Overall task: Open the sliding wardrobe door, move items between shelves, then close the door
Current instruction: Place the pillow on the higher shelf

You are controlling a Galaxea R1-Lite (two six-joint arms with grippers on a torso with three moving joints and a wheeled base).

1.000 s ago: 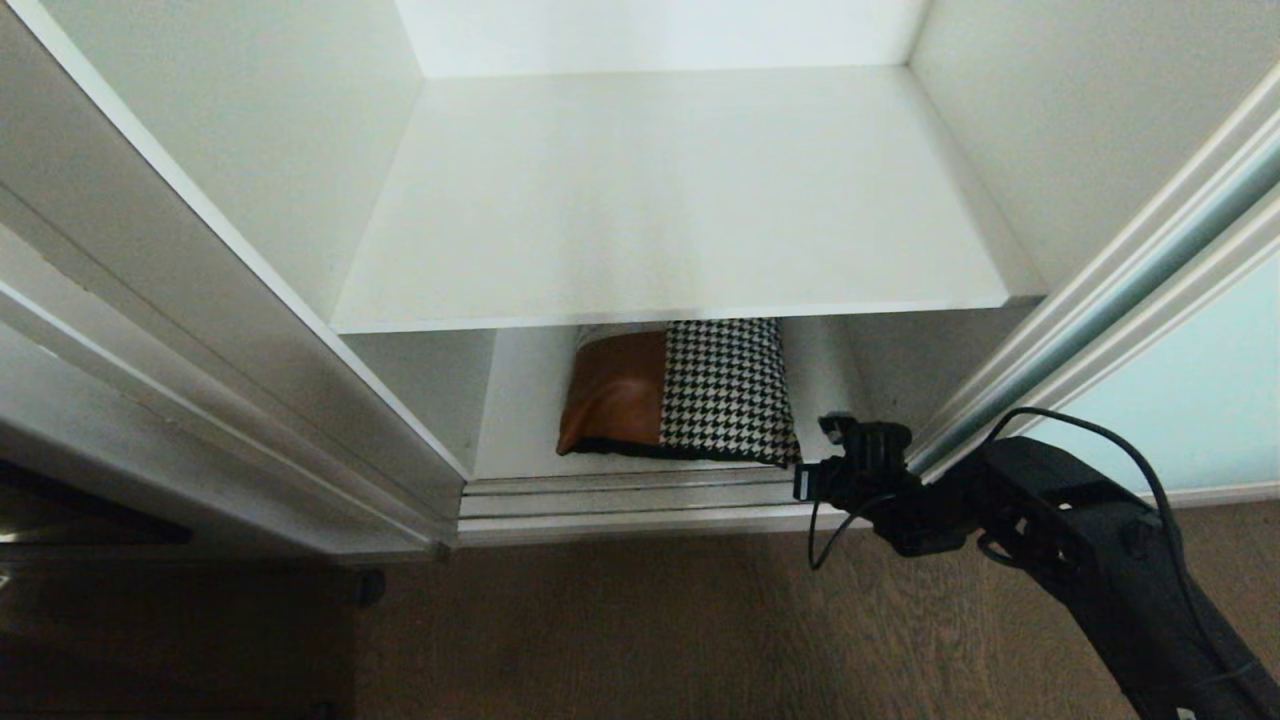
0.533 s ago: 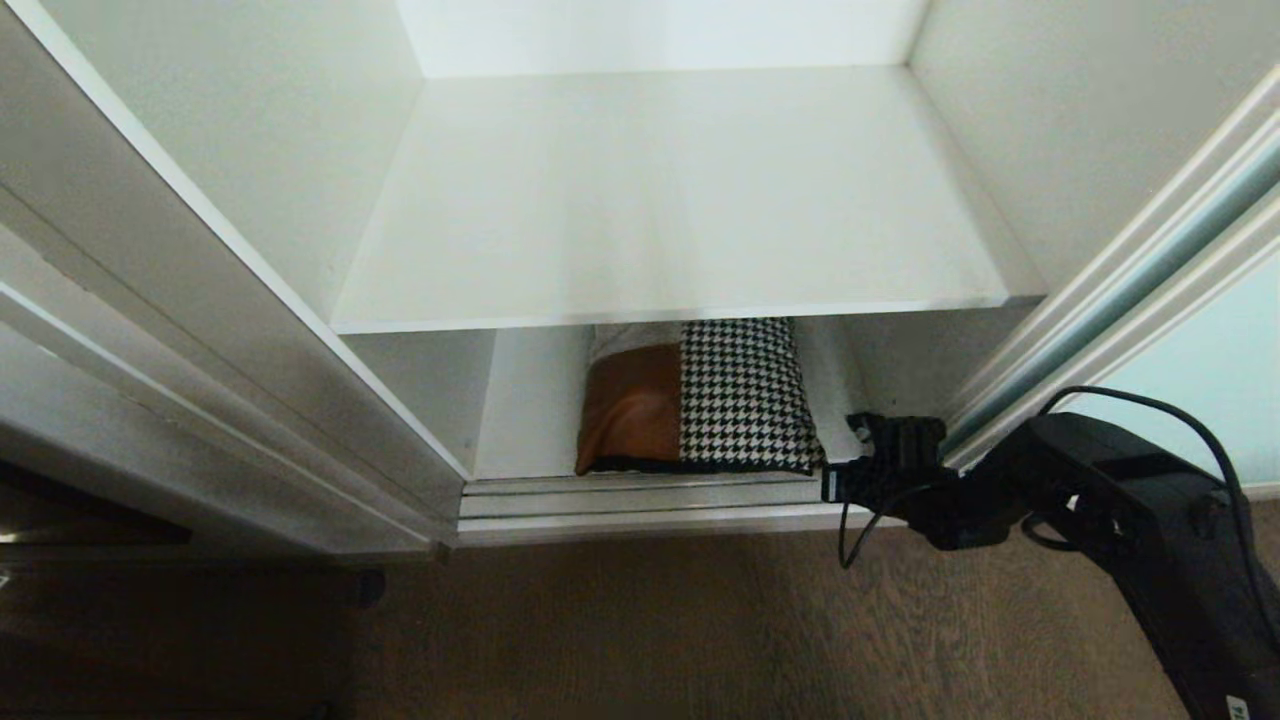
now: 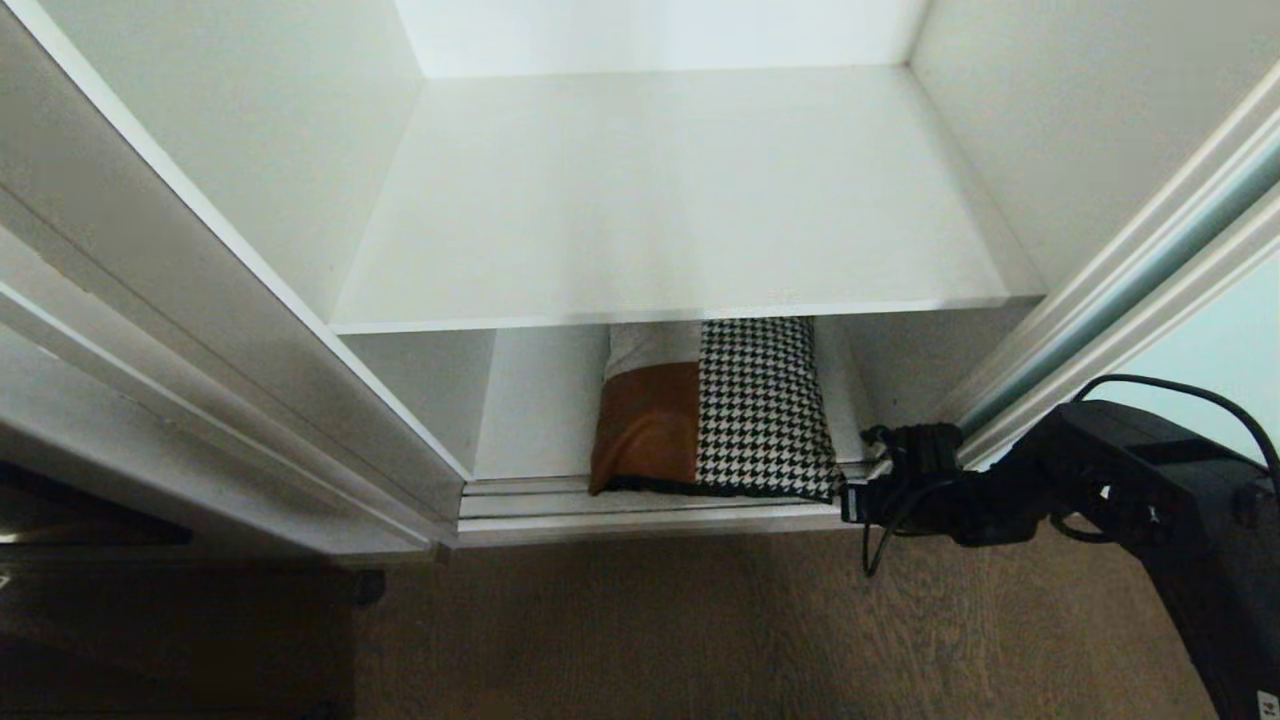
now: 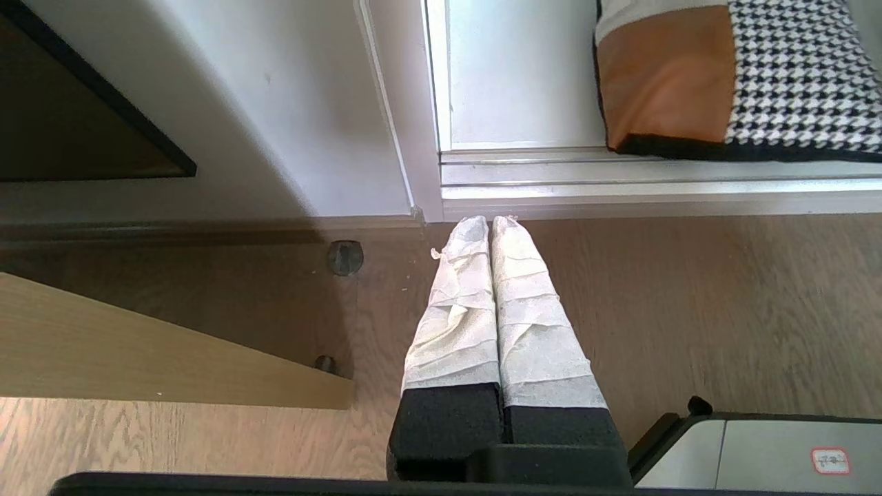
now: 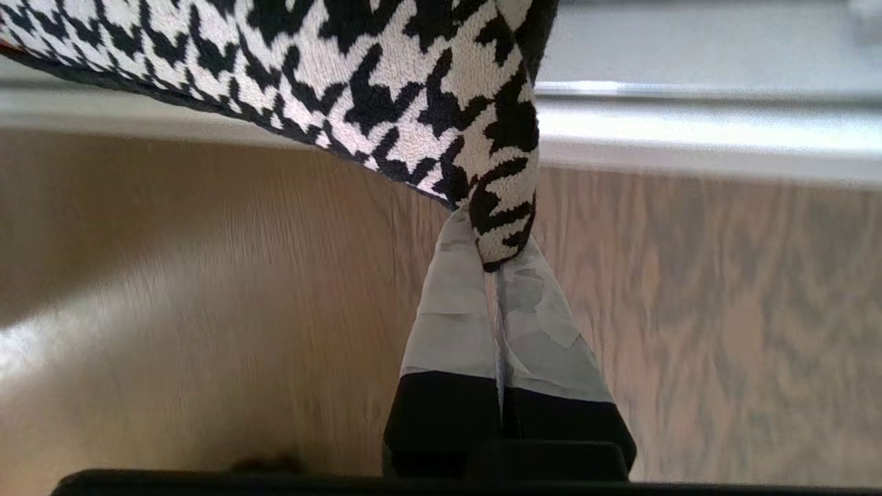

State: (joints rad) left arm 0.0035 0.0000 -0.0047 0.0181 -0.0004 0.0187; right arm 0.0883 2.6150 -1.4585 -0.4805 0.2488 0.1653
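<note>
We see wood-grain floor running along foot of white wardrobe side panel. Against floor, left of that panel, dark furniture piece sits low. In left wrist view, pale wooden board lies on floor beside panel, with small round metal stopper on floor just beside panel's base.

cushion: woven houndstooth cloth, smooth tan patch | shelf: matt white board; floor: grained wood
</note>
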